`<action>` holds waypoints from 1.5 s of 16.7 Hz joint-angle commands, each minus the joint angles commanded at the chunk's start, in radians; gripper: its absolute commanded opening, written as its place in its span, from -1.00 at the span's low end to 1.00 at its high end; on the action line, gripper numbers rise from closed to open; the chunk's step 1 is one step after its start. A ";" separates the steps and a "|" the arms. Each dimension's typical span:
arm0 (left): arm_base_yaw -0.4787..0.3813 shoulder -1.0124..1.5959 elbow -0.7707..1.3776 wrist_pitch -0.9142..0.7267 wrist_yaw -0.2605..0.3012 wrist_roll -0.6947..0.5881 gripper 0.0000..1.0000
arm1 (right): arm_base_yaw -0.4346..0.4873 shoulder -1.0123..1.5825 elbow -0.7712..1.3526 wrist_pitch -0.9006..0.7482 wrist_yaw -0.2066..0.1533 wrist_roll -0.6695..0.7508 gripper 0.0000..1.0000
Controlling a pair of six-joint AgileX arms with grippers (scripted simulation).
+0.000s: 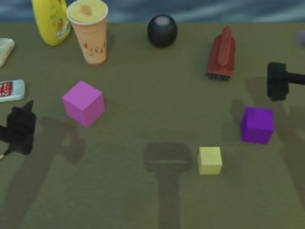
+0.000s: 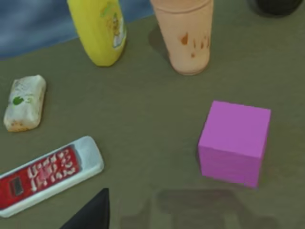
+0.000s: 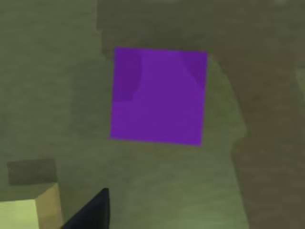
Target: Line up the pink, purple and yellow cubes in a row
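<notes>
Yellow cube [image 1: 209,160] sits nearest the front edge of the desk [image 1: 143,119], right of centre, alone on bare olive surface.

Left to right across the top view:

- Left gripper [image 1: 20,130] hangs at the far left edge. Cannot tell if its fingers are open or closed. One dark tip [image 2: 93,212] shows in the left wrist view.
- White and red remote [image 1: 10,90] lies flat at the left edge, behind the left gripper. Pale wrapped bun [image 1: 5,50] farther back.
- Yellow bottle [image 1: 51,21] stands at the back left, with a peach cup [image 1: 90,33] just beside it.
- Pink cube [image 1: 83,103] rests left of centre, in front of the cup and near the left gripper, untouched, turned corner-on.
- Black ball [image 1: 162,30] at the back, centre.
- Red brush [image 1: 222,53] back right.
- Purple cube [image 1: 257,125] rests on the right side, behind and right of the yellow cube, near it but apart. In the right wrist view it lies directly below the camera.
- Right gripper [image 1: 277,81] hovers at the right edge, behind the purple cube, clear of it. Finger state cannot be told.

Pink cube lies well apart from the other two.
</notes>
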 joint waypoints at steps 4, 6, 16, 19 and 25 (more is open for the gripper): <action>0.115 -0.337 -0.327 0.211 0.003 -0.091 1.00 | 0.039 0.281 0.232 -0.152 -0.001 0.060 1.00; 0.158 -0.470 -0.450 0.298 0.007 -0.129 1.00 | 0.054 0.392 0.325 -0.208 0.000 0.084 1.00; 0.214 -0.661 -0.615 0.428 0.013 -0.186 1.00 | 0.070 0.539 0.460 -0.283 0.001 0.118 1.00; 0.214 -0.661 -0.615 0.428 0.013 -0.186 1.00 | 0.072 0.552 0.436 -0.244 0.001 0.117 1.00; 0.214 -0.661 -0.615 0.428 0.013 -0.186 1.00 | 0.075 0.636 0.303 -0.022 0.002 0.120 1.00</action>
